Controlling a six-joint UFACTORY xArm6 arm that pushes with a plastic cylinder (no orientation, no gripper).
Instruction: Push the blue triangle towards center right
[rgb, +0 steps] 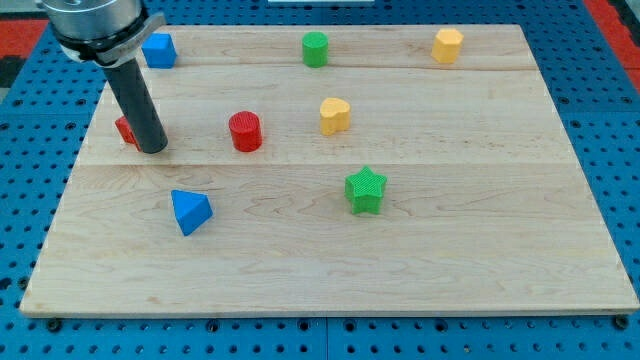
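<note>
The blue triangle (190, 211) lies on the wooden board (480, 230) at the lower left. My tip (152, 150) rests on the board above it and a little to its left, about a block's width of bare wood apart from it. The dark rod rises from the tip towards the view's top left. A red block (124, 130) sits right behind the rod, mostly hidden by it, so its shape cannot be made out.
A red cylinder (245, 131) stands right of my tip. A yellow heart (334, 115) and a green star (365, 190) sit mid-board. A blue block (159, 50), a green cylinder (315, 48) and a yellow block (447, 45) line the top edge.
</note>
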